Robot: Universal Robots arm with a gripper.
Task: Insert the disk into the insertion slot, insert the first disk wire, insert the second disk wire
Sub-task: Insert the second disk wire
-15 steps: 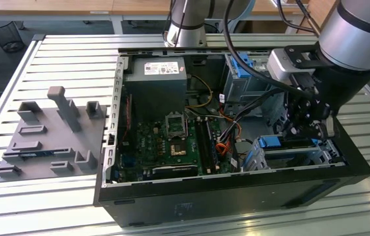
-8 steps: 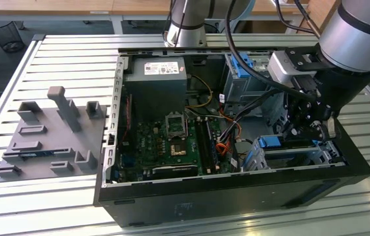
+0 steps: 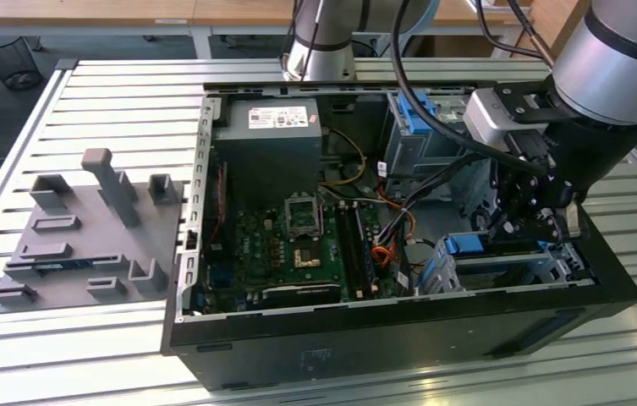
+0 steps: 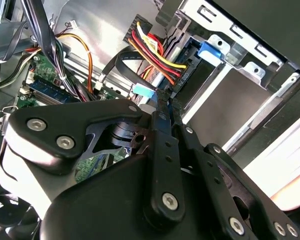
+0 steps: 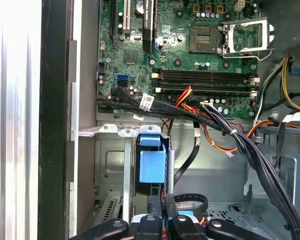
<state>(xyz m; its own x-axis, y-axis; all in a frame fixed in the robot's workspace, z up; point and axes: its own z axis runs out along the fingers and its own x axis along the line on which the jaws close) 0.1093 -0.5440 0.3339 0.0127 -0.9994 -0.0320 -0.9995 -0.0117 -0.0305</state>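
Inside the open computer case

We see the claw point(image 5: 162, 220) just beside a blue latch point(image 5: 152, 162), with the green motherboard point(image 5: 190, 55) and bundled cables point(image 5: 215, 120) beyond.

gripper point(image 4: 165, 107): matt blk metal; insertion slot point(image 4: 240, 65): dull grey sheet metal; latch point(image 5: 152, 165): smooth blue plastic

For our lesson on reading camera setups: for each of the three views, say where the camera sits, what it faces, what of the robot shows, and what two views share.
Exterior view: off the arm, above, facing the open computer case; arm and gripper show.
Second wrist view: on the wrist, behind the gripper, facing the red-yellow wires and the drive cage.
First wrist view: on the wrist, facing the motherboard; gripper at the edge.
Both wrist views share the gripper.
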